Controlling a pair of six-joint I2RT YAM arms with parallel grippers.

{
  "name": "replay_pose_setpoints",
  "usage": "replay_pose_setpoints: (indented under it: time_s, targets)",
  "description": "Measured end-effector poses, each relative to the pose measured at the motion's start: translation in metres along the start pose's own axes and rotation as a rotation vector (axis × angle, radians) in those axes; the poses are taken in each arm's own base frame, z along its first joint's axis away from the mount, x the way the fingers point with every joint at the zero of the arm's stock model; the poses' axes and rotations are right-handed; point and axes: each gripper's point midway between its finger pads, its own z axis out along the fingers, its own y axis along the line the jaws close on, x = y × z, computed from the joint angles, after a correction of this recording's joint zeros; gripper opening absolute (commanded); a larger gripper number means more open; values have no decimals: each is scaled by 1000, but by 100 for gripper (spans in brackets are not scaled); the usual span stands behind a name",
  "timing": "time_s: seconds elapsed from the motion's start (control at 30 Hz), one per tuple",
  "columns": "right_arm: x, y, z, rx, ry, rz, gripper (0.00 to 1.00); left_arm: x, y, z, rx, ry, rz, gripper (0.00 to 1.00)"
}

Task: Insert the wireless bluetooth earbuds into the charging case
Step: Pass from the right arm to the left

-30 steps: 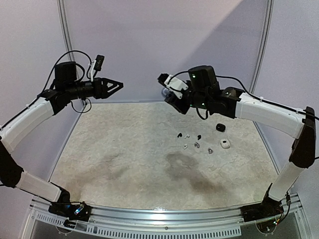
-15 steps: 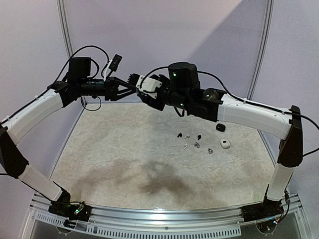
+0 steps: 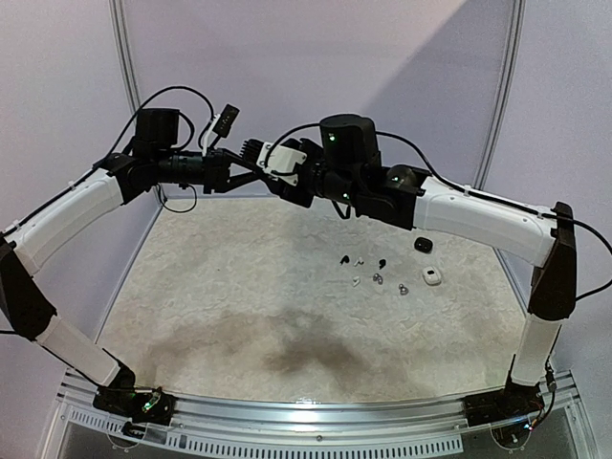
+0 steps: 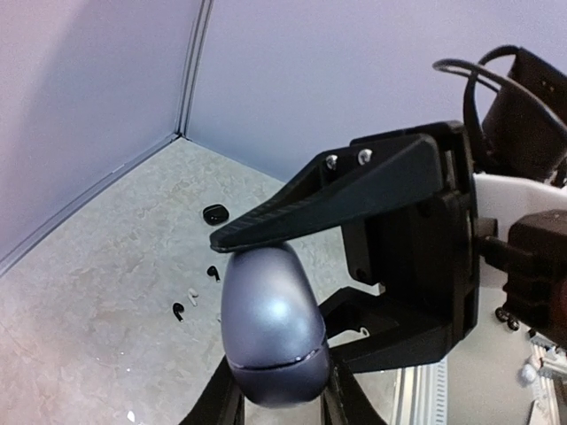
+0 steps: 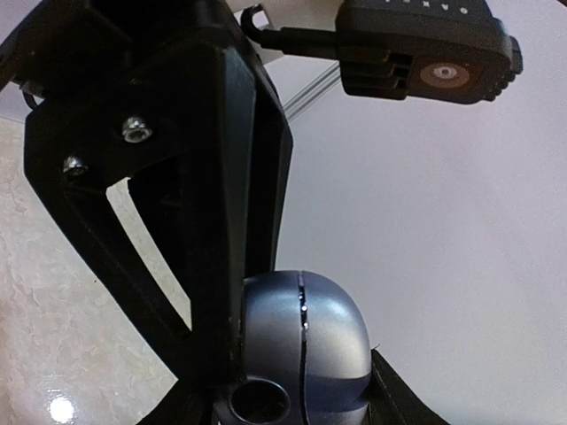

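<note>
High above the table, the silvery-blue egg-shaped charging case is held between both grippers. My left gripper is shut on its lower end, one finger on each side. My right gripper also clamps the case, and its upper finger presses on the case's top. In the top view the two grippers meet, left gripper against right gripper, and the case is hidden between them. The wireless bluetooth earbuds lie loose on the table at right of centre; black and white ones show below.
A black pebble-like case and a white one lie on the table right of the earbuds. The black case also shows in the left wrist view. Purple walls enclose the back and sides of the speckled tabletop.
Both arms swung toward each other until the grippers met in mid-air. My left gripper closed on the case that the right gripper carried. The right jaws kept their width.
</note>
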Motion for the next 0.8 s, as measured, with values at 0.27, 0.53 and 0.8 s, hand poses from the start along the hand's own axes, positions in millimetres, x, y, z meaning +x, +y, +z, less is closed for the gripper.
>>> replay_pose_setpoints:
  time_s: [0.27,0.53,0.8]
  targets:
    - [1,0,0,-3,5,-11,43,1,0,0,1,1,-10,0]
    - [2,5,0,-18,11,33,91,5,-1,4,36,-22,30,0]
    - [8,16,-12,-123,24,148,99,3,-2,4,55,-46,144,0]
